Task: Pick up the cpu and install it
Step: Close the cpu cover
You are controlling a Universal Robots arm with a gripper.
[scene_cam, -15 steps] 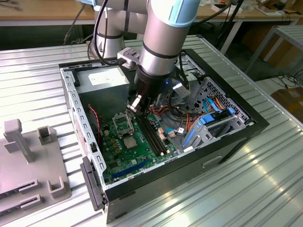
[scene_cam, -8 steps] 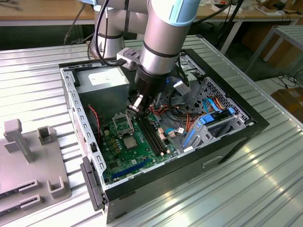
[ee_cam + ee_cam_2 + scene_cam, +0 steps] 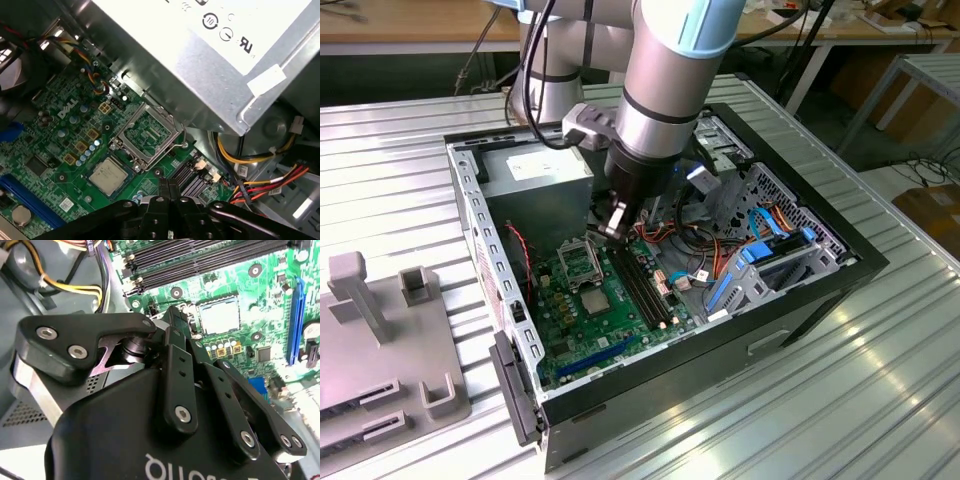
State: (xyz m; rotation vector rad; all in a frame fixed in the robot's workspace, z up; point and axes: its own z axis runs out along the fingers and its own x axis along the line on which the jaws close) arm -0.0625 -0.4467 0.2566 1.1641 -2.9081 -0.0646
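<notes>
Gripper (image 3: 612,226) hanging inside the open computer case (image 3: 800,310), just above the green motherboard (image 3: 582,335), fingers (image 3: 169,192) pressed together with nothing between them in the first wrist view. Near the tips, apart from them: the hinged socket frame (image 3: 147,134), swung open and standing empty. Just beside that frame, on its side away from the power supply (image 3: 200,60), the cpu (image 3: 108,176), lying flat on the board with silver top up; seemingly seated in a holder, though hard to tell. Long black memory slots (image 3: 642,290) alongside on the exterior view's right; coloured cables (image 3: 695,240) beyond.
</notes>
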